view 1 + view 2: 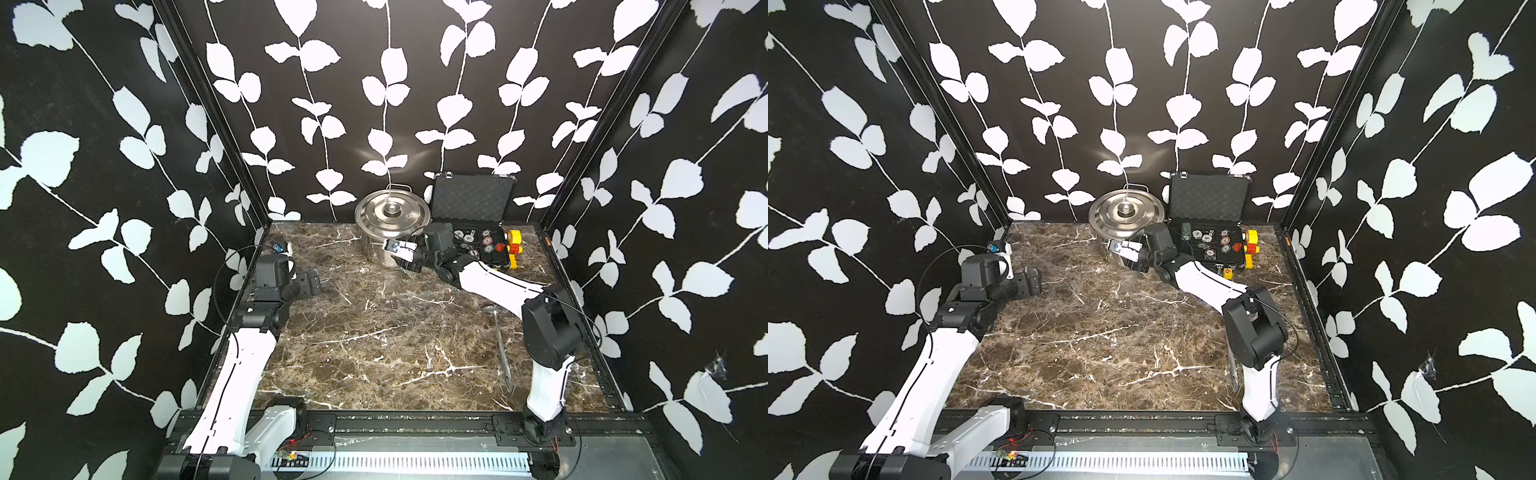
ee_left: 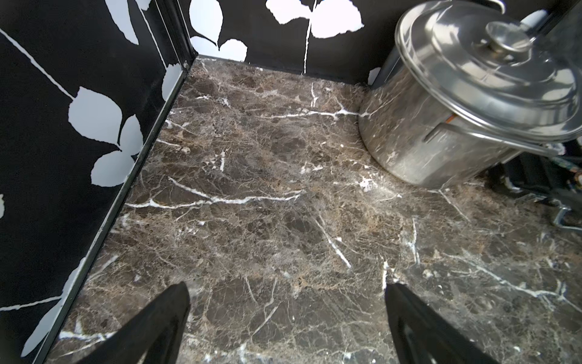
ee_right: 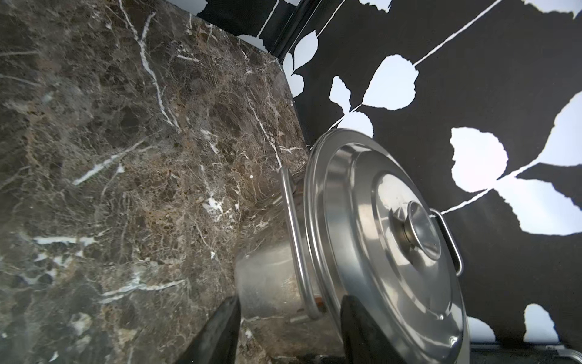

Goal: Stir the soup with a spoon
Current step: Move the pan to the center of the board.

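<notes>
The right gripper [image 3: 289,301] is shown closely only in the right wrist view. Its jaws are held partly apart, one on each side of the lower end of the pot's near loop handle [image 3: 297,239]. A gap is seen on both sides, so nothing is clamped. In both top views this gripper [image 1: 403,261] is hidden largely by its own wrist.

The left gripper [image 2: 286,286] is seen in the left wrist view spread wide and empty above the marble table [image 2: 267,189], well apart from the pot [image 2: 409,141].

The pot [image 1: 380,247] is placed at the back of the table, near the leaf-patterned wall [image 1: 332,104], and is covered by its knobbed lid [image 1: 390,214], so no contents can be seen.

The ladle [image 1: 503,353] is laid flat on the table near the right edge, well apart from the pot. In a top view its handle is shown almost whole. In a top view only a short piece [image 1: 1233,372] is seen, the rest being blocked by the right arm [image 1: 1254,332].

Just beside the pot an open black case [image 1: 473,199] of chips is set, with a yellow and red toy [image 1: 514,246] beyond it.
</notes>
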Robot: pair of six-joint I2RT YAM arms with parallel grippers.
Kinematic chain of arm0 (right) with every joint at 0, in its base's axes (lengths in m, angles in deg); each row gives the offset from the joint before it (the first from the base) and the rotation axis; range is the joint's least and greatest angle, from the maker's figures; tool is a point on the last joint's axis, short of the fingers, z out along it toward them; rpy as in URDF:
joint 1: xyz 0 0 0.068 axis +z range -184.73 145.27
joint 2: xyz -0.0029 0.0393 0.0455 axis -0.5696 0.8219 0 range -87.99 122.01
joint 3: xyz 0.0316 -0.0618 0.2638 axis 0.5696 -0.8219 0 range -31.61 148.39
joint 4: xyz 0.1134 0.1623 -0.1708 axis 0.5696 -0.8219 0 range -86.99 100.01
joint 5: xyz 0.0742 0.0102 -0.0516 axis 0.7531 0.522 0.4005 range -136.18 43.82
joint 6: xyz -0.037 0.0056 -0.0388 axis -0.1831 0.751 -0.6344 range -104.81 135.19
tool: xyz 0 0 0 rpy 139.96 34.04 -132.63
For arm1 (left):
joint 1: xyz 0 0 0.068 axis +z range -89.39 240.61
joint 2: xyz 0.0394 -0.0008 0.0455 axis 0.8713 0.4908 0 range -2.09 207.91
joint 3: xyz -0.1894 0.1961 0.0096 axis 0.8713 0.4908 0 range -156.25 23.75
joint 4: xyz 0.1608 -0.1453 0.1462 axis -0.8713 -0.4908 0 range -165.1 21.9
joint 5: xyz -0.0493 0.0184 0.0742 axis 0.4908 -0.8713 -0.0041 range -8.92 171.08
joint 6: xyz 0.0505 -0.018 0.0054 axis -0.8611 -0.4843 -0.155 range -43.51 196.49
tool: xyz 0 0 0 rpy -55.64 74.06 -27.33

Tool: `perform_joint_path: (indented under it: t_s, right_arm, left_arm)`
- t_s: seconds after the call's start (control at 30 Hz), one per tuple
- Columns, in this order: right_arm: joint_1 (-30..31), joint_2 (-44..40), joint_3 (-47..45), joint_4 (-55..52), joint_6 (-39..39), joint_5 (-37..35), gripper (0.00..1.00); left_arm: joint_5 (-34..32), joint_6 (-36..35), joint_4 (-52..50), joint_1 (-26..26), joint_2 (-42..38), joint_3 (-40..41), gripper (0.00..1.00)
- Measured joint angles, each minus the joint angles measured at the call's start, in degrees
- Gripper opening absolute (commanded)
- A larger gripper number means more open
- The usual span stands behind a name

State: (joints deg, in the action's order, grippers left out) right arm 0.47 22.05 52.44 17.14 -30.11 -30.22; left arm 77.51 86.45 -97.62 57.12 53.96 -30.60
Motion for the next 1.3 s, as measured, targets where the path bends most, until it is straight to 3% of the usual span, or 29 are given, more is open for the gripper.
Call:
perform_joint_path:
  t_s: [0.23, 0.57, 0.83, 1.07, 1.3]
  right_arm:
    - [0.0, 3.17, 5.31, -2.21, -5.6, -1.38, 0.37]
    - [0.0, 8.24, 11.06, -6.99, -10.75, -2.05, 0.34]
    - [0.02, 8.87, 12.46, -7.65, -12.41, -2.45, 0.11]
    - [0.5, 9.18, 12.44, -6.54, -15.5, -3.78, 0.01]
    - [1.05, 8.92, 10.4, -3.17, -17.16, -4.68, 0.0]
  left_arm:
    - [-0.33, -1.2, -0.33, 0.0, -0.04, 0.0, 0.99]
    - [-1.05, -2.05, -0.61, 0.0, -1.88, 0.61, 0.99]
    - [-1.66, -2.4, -0.63, 0.0, -2.03, 0.9, 0.99]
    - [-1.7, -2.49, -0.66, 0.0, -2.03, 0.9, 0.99]
    - [-1.9, -2.49, -0.63, 0.0, -2.03, 0.9, 0.99]
